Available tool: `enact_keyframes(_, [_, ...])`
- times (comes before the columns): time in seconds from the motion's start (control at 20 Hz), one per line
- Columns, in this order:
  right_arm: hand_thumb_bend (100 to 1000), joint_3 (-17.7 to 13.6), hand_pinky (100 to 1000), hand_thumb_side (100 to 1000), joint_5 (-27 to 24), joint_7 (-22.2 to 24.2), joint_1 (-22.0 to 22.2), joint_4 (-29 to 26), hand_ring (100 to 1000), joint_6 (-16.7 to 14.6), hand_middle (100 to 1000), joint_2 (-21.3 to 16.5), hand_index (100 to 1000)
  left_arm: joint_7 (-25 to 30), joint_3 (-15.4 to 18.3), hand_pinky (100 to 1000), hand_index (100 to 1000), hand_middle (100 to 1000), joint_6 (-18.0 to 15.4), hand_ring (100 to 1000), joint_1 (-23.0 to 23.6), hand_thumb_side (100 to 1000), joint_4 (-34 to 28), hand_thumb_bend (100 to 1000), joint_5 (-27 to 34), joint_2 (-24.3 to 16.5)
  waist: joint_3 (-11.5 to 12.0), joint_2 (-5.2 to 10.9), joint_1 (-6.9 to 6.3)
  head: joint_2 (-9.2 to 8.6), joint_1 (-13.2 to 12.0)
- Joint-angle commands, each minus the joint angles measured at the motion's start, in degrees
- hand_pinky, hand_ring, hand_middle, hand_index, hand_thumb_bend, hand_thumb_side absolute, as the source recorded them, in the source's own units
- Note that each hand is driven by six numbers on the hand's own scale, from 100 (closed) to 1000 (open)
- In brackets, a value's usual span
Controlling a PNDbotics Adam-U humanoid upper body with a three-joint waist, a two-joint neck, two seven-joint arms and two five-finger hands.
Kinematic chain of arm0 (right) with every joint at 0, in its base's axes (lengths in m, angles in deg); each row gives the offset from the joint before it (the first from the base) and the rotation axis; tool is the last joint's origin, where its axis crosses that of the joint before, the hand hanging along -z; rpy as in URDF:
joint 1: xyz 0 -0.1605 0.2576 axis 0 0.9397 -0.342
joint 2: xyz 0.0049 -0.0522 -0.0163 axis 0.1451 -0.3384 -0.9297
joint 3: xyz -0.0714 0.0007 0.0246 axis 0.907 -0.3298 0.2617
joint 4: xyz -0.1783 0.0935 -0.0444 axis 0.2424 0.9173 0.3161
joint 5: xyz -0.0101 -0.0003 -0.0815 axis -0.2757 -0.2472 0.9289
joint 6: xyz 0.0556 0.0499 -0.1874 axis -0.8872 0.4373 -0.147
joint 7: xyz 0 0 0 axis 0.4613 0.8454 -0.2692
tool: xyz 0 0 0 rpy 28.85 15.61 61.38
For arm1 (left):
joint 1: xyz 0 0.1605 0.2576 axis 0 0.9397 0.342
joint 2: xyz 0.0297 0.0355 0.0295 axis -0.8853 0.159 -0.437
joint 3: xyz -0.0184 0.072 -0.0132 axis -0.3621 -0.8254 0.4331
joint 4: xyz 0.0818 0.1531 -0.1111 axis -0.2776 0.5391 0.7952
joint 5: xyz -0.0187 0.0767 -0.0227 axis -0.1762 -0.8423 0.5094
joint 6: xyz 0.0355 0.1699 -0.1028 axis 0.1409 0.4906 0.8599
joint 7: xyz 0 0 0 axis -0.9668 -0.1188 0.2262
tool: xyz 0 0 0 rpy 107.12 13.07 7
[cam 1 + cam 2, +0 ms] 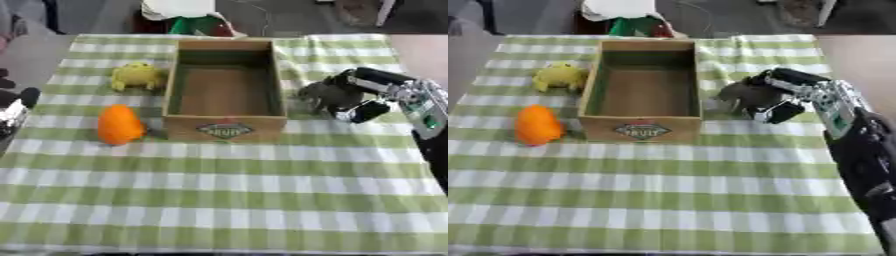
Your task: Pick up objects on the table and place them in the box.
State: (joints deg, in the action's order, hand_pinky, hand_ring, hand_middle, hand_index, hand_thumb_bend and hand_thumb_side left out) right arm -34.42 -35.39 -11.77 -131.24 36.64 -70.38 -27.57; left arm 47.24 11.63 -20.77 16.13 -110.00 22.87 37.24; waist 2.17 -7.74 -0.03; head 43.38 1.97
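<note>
An open wooden box (pixel 225 130) stands on the green checked cloth, with nothing inside it. A yellow soft toy (pixel 136 75) lies left of the box near its far end. An orange rounded object (pixel 118 125) sits left of the box's near corner. Right of the box, my right hand (pixel 785 97) has its fingers curled round a grey toy animal (pixel 741 95) that rests at table level. My left hand (pixel 16 107) shows only as a dark shape at the left edge.
The table (pixel 219 200) runs wide toward me under the checked cloth. Beyond the far edge are a white and green object (pixel 188 15) and a grey floor.
</note>
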Motion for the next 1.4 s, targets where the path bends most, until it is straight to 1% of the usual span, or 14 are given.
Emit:
enact_keyframes(0.05, [100, -0.4, 620, 245, -2.5, -2.5, -4.9, -4.9, 700, -1.6, 441, -0.7, 653, 0.2, 0.0, 646, 743, 592, -0.1, 584, -0.6, 329, -0.6, 580, 0.2, -1.1, 0.0, 0.67, 0.02, 0.23, 0.2])
enact_keyframes(0.2, [100, 0.7, 614, 246, -3.1, -2.5, -9.3, -4.4, 691, -1.0, 436, 0.4, 649, 0.1, 0.1, 646, 743, 592, -0.2, 584, -0.7, 329, -0.7, 580, 0.2, -1.2, -0.1, 0.45, 0.00, -0.08, 0.0])
enact_keyframes(0.35, [100, 0.9, 613, 246, -2.5, -2.5, -11.4, -3.1, 690, -1.0, 436, 1.6, 650, 0.1, 0.1, 646, 743, 592, -0.2, 584, -0.7, 329, -0.7, 580, 0.2, -1.3, -0.1, 0.47, 0.00, -0.09, 0.0])
enact_keyframes(0.9, [100, 0.9, 613, 246, -1.6, -3.3, -12.0, -2.3, 689, -1.5, 436, 2.0, 650, 0.1, 0.1, 646, 743, 592, -0.2, 584, -0.7, 329, -0.6, 580, 0.2, -1.3, -0.1, 0.48, 0.00, -0.09, 0.1])
enact_keyframes(0.95, [100, 1.3, 625, 246, -1.8, -3.1, -12.5, -2.3, 703, -1.8, 444, 2.5, 659, 0.3, -0.3, 645, 742, 592, -0.3, 584, -1.1, 329, -0.8, 585, 0.3, -1.1, 0.4, 0.37, -0.21, -0.32, 0.8])
enact_keyframes(1.05, [100, 2.5, 626, 248, -1.8, -1.8, -14.5, -0.6, 703, -2.4, 444, 4.7, 659, 0.8, -0.9, 645, 742, 591, -0.3, 584, -1.8, 329, -0.8, 585, 0.5, -0.8, 2.0, 0.19, -0.26, -0.59, 2.0])
enact_keyframes(1.1, [100, 2.7, 626, 249, -1.4, -1.3, -15.2, 0.5, 703, -2.6, 444, 6.1, 660, 0.9, -0.9, 645, 742, 591, -0.3, 584, -2.0, 329, -0.8, 584, 0.6, -0.7, 2.2, 0.15, -0.25, -0.64, 2.1])
enact_keyframes(1.25, [100, 2.3, 625, 251, 1.1, -0.9, -16.1, 2.2, 702, -2.5, 445, 10.5, 661, 0.9, -0.8, 645, 742, 591, -0.2, 583, -1.9, 328, -0.7, 586, 0.6, -0.8, 1.8, 0.17, -0.20, -0.58, 1.7])
enact_keyframes(1.4, [100, 1.9, 625, 253, 3.8, -1.4, -16.2, 2.7, 702, -2.6, 445, 12.2, 661, 0.8, -0.7, 645, 742, 591, -0.2, 583, -1.9, 328, -0.7, 587, 0.5, -0.8, 1.5, 0.17, -0.13, -0.55, 1.5])
